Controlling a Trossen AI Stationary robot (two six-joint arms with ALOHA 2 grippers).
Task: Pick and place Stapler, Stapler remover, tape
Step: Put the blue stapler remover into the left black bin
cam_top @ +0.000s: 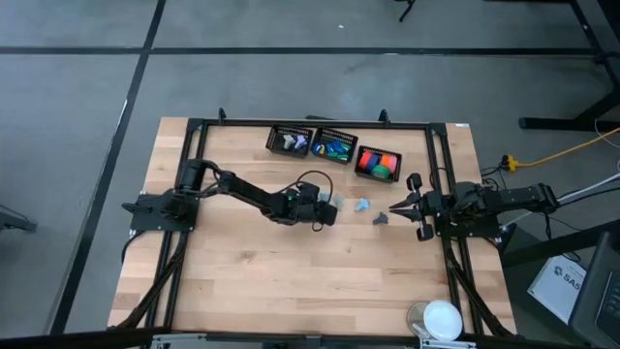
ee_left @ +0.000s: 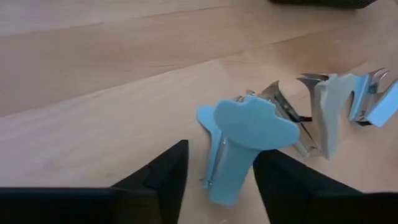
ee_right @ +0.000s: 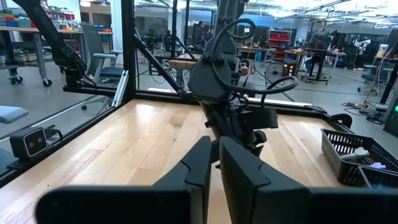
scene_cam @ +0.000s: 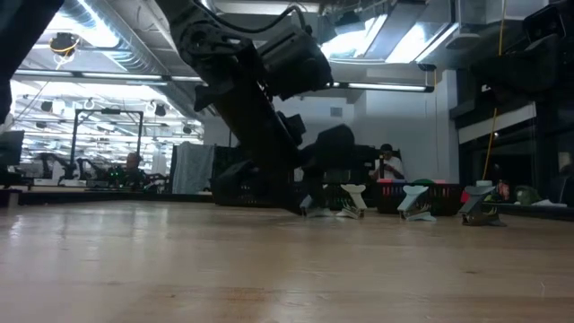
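Two arms share the wooden table [cam_top: 291,281]. On the left, the left gripper [ee_left: 214,171] reaches out to the middle of the board with its fingers about half open, one on each side of a pale blue stapler remover [ee_left: 239,140] that stands on the wood; the pads flank it but no squeeze shows yet. This looks like the pick step for that piece: the next move calls for closing squarely on its narrow stem, then lifting and carrying it toward the three black baskets [cam_top: 334,145] along the far edge. A second, beige remover [ee_left: 329,115] sits just beside the first, so a crooked close could knock it. Further right in the high view, another blue remover [cam_top: 363,205] and a dark one [cam_top: 380,218] lie apart on the board. The tape pieces [cam_top: 332,149] appear to sit in the right basket, blue and green pieces in the middle one. At the right edge the right gripper [cam_top: 407,206] waits, fingers nearly together, holding nothing.
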